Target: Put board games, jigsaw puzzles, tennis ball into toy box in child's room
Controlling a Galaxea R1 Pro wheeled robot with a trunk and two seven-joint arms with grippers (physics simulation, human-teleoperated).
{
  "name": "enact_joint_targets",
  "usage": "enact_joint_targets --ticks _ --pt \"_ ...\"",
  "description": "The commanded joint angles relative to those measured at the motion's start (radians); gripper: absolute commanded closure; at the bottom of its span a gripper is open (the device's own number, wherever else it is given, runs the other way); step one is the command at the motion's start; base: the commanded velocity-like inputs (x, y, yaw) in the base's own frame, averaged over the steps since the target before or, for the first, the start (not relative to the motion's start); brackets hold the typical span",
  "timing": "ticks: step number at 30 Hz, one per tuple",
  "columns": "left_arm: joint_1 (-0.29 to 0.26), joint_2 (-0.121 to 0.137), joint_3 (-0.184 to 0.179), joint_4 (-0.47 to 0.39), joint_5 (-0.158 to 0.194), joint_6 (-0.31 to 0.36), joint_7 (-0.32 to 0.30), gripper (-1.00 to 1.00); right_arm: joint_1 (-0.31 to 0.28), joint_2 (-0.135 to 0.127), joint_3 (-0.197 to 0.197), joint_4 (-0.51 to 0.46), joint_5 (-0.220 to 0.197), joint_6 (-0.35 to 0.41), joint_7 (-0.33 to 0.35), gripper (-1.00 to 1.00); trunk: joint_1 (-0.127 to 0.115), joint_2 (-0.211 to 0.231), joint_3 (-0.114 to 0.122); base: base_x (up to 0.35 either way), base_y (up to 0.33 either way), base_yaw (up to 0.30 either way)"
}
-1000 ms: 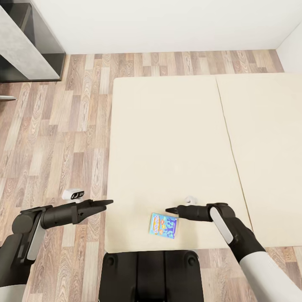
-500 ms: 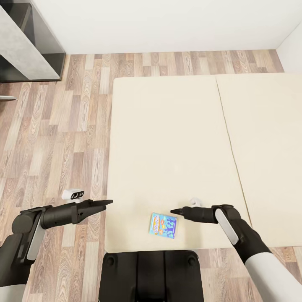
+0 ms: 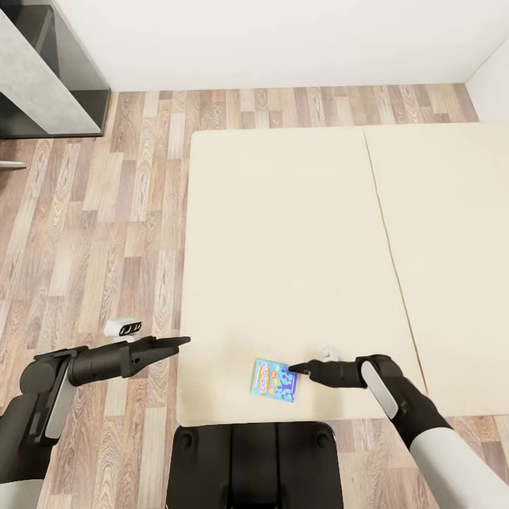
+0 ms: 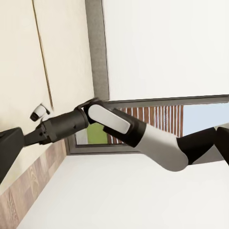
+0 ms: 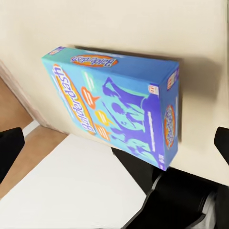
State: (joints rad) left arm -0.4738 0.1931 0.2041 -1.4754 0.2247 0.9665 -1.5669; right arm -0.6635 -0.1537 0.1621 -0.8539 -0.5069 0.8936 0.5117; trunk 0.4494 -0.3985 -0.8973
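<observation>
Board game (image 3: 275, 380), a small flat blue box with purple figures and orange lettering, is seen lying flat on the cream bed (image 3: 297, 233), close to the near edge of the mattress and just in front of the robot's dark base (image 3: 254, 463). In the right wrist view the same box (image 5: 117, 105) is shown resting on the cream surface near the mattress edge, with the two dark fingertips (image 5: 10, 145) of the right pincer set wide apart at either side of the picture, so the pincer is spread and nothing is pinched. In the head view the right pincer (image 3: 298, 368) is held low, its tip at the box's right edge; whether contact is made cannot be told. The left pincer (image 3: 177, 343) is held over the left edge of the bed, well apart from the box, its fingers spread wide apart. A seam is seen running down the mattress to the right of the box. Wood plank floor (image 3: 106, 233) surrounds the bed, a grey shelf unit (image 3: 42, 78) stands at the far left, and a white wall (image 3: 283, 35) is seen beyond.
</observation>
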Motion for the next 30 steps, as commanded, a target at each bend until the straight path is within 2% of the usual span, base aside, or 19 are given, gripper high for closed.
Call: enact_joint_targets --ticks 1,17,24,30 --pt "0.000 0.000 0.000 0.000 -0.001 0.011 -0.004 -1.00 0.000 0.000 0.002 0.006 0.002 0.002 0.004 -1.00 0.001 -0.002 -0.001 0.000 0.000 0.000" --pt "0.000 0.000 0.000 0.000 -0.001 0.011 -0.004 -1.00 -0.001 0.007 0.003 0.028 0.005 -0.011 0.002 -1.00 0.001 -0.002 -0.001 0.000 0.000 0.000" --pt "0.000 0.000 0.000 0.000 -0.001 0.011 -0.004 -1.00 -0.001 0.038 0.004 0.026 0.012 -0.021 0.001 -1.00 0.001 -0.002 -0.001 0.000 0.000 0.000" --pt "0.000 0.000 0.000 0.000 -0.001 0.011 -0.004 -1.00 0.000 0.058 0.005 0.030 0.018 -0.081 -0.008 -1.00 0.001 -0.002 -0.001 0.000 0.000 0.000"
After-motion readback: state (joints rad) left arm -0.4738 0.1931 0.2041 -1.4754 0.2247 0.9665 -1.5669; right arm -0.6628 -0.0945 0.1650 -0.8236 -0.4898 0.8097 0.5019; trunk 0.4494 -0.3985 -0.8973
